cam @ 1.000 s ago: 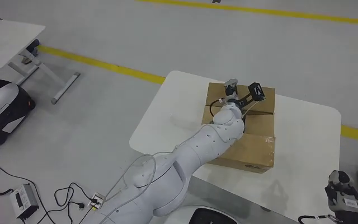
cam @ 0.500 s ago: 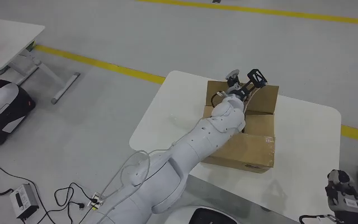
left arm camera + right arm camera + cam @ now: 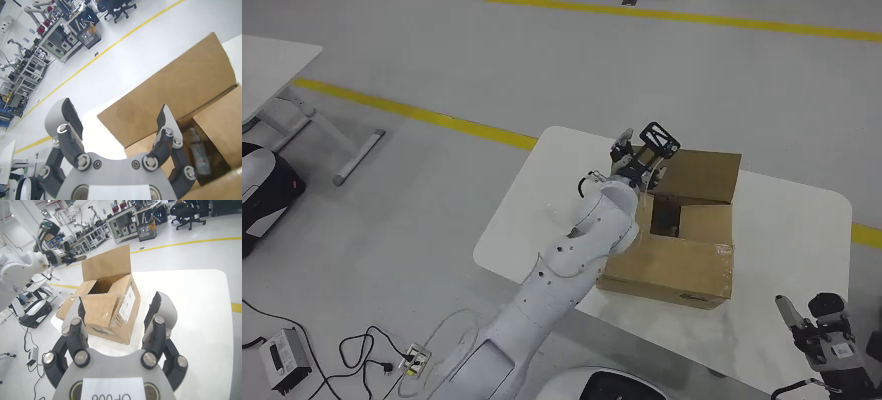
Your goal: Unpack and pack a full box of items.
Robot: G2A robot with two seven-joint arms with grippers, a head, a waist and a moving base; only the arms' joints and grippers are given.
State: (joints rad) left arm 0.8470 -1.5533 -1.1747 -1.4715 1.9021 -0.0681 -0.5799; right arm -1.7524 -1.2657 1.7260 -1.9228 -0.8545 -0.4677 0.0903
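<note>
A white surface with rounded corners (image 3: 542, 215) carried one large brown cardboard box (image 3: 682, 265). The box stood across the middle of the surface, well in from the left and right edges. Its far flap (image 3: 179, 85) stood raised on the side toward the far edge. The near flap (image 3: 100, 308) lay folded over part of the top, with clear tape along its edge. A dark opening showed between the two flaps, and a white label sat on one side wall of the box.

The left gripper (image 3: 642, 142) hung above the far left corner of the box, just beside the end of the raised flap. Its fingers were spread wide with nothing between them. Whether a finger touched the flap could not be told.

The right gripper (image 3: 807, 310) was over the near right part of the surface, well apart from the box. Its fingers were also apart and empty.

Inside the box, by the wall under the raised flap, lay a pale tube-shaped container with small red print (image 3: 200, 157).
</note>
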